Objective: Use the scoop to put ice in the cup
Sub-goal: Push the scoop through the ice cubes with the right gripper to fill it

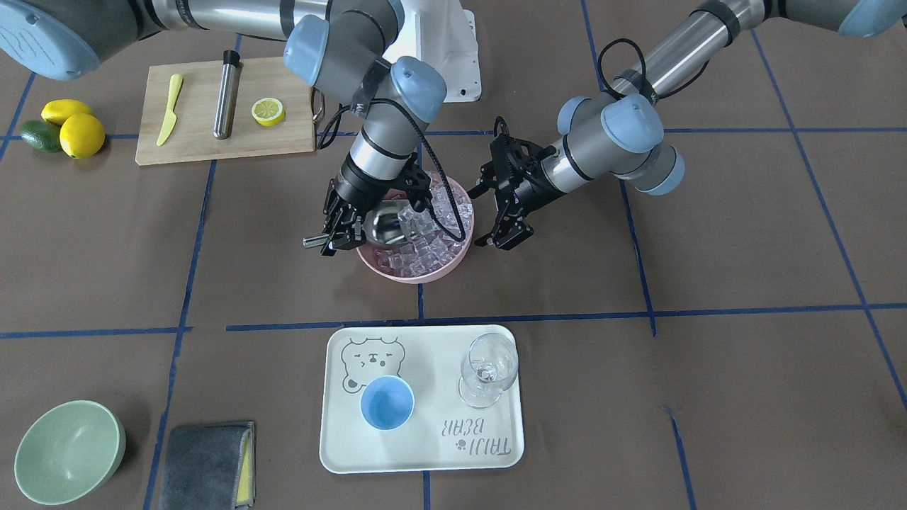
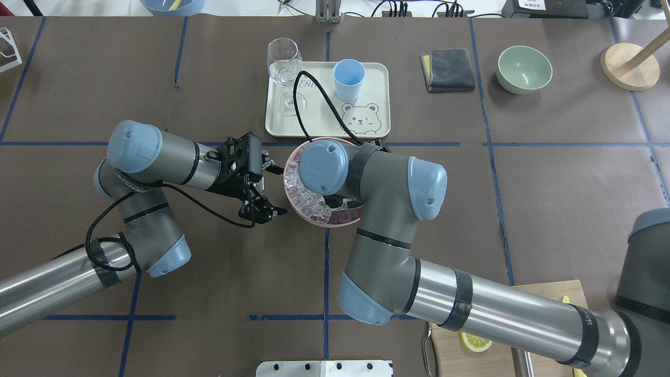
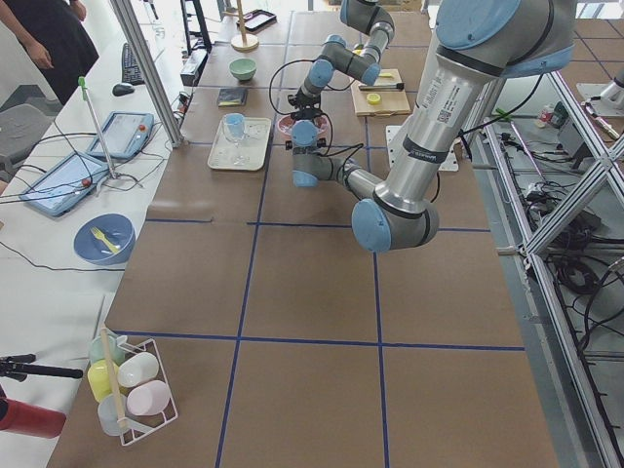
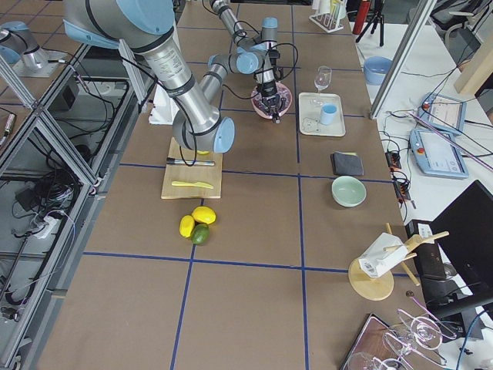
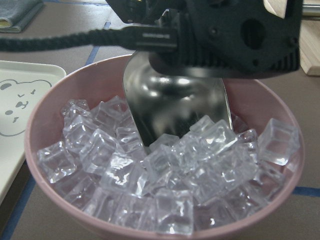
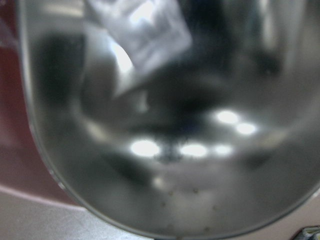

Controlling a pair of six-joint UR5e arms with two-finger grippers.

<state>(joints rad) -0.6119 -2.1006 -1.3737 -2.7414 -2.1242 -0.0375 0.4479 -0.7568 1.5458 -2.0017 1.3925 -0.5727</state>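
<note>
The steel scoop [image 1: 386, 225] is tilted with its trough dipped into the ice [image 1: 432, 248], which fills a pink bowl [image 1: 418, 275]. My right gripper [image 1: 336, 237] is shut on the scoop's rod handle at the bowl's edge. The left wrist view shows the trough [image 5: 175, 105] among the cubes [image 5: 165, 200]. The right wrist view shows the scoop's inside [image 6: 160, 150] with one blurred cube at its far end. My left gripper [image 1: 482, 216] is open and empty beside the bowl. The light-blue cup [image 1: 387, 402] stands upright and empty on a white tray [image 1: 425, 453].
A clear stemmed glass [image 1: 487, 368] stands on the tray beside the cup. A cutting board [image 1: 198, 145] holds a knife, a steel cylinder and a lemon half. Lemons and an avocado [image 1: 67, 127], a pale-green bowl [image 1: 67, 453] and a grey cloth [image 1: 205, 464] lie further off.
</note>
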